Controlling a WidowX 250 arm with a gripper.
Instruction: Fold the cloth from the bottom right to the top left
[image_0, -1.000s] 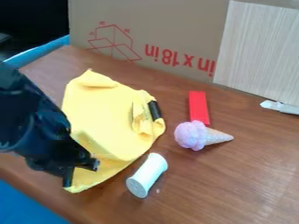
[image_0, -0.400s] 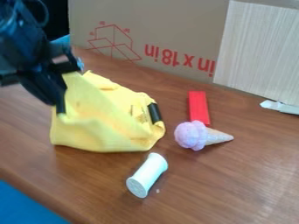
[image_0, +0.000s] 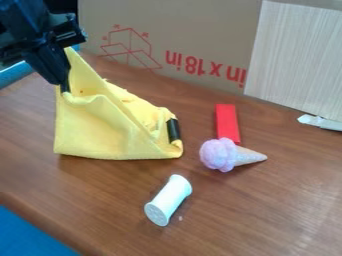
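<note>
- i have the gripper (image_0: 71, 64) at the upper left of my view, above the wooden table (image_0: 254, 215), with its fingers clamped on a raised part of the yellow cloth (image_0: 110, 130).
- the cloth is on the left half of the table, pulled up to a peak at the gripper, its lower part spread on the wood and its right side bunched.
- a short black cylinder (image_0: 174, 130) sits against the cloth's bunched right side; i can't tell if it's lying on the fabric or under a fold.
- the white spool (image_0: 168, 200) lies tilted in front of the cloth, apart from it, with a tiny pale speck (image_0: 180, 218) just beside.
- right of the cloth i see the toy ice cream cone (image_0: 219, 154), pink scoop toward the fabric, near but apart.
- the red block (image_0: 227, 123) lies just behind the scoop.
- a pale, slim object (image_0: 320, 122) is at the far right edge.
- a cardboard panel (image_0: 194, 40) and a pale wood-grain board (image_0: 297, 55) wall off the back of the table.
</note>
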